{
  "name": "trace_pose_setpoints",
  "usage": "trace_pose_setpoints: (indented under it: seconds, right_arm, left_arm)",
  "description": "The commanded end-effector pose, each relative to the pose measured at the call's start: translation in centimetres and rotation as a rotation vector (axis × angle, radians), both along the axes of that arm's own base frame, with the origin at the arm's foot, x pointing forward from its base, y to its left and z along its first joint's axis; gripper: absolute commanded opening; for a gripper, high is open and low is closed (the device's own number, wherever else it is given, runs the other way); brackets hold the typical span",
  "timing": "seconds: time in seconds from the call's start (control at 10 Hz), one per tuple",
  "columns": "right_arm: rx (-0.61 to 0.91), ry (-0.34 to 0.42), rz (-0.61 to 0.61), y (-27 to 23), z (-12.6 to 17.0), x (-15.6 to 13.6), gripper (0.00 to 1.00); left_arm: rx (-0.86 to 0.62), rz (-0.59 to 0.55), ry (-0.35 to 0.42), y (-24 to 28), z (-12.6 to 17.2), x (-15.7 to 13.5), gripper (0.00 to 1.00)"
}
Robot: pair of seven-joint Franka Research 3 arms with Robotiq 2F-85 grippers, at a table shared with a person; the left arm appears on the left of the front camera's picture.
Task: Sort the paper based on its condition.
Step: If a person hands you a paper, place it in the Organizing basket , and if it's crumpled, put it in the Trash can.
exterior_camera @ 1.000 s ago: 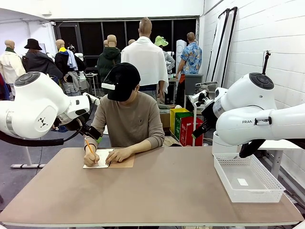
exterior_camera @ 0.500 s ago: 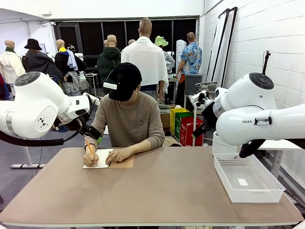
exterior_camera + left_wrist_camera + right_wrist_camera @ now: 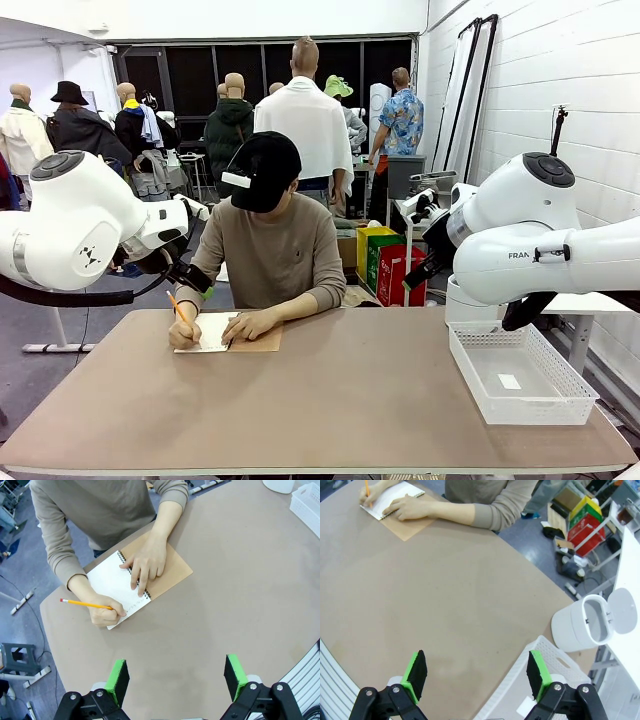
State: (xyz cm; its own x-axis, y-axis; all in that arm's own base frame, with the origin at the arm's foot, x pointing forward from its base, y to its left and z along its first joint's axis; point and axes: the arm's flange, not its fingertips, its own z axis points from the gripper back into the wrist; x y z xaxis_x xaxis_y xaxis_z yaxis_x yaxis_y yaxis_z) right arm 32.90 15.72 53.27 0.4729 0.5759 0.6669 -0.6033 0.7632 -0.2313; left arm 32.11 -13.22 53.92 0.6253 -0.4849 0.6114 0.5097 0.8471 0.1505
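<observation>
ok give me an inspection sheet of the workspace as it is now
surface: brown table, bare in the middle
job's things: white page open in a spiral notebook; a person's hand writes on it with a pencil, the other hand rests on the notebook
clutter: white mesh basket at the table's right edge, small white piece inside
grippers: left gripper open, empty, above the table; right gripper open, empty, above the table near the basket
cables: cords on the floor past the table
surroundings: white bin by the basket, lid open; coloured boxes behind the person
</observation>
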Motion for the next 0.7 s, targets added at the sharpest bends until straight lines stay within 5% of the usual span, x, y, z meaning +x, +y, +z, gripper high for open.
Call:
trace_pose_setpoints:
  seconds: [0.0,0.6]
  right_arm:
    - [0.000,0.000,0.000,-0.02,0.01,0.01,1.00]
    - [0.000,0.000,0.000,-0.02,0.01,0.01,1.00]
  left_arm:
    - [-0.002,0.001,0.000,0.06,0.02,0.01,1.00]
    - [-0.002,0.001,0.000,0.06,0.02,0.01,1.00]
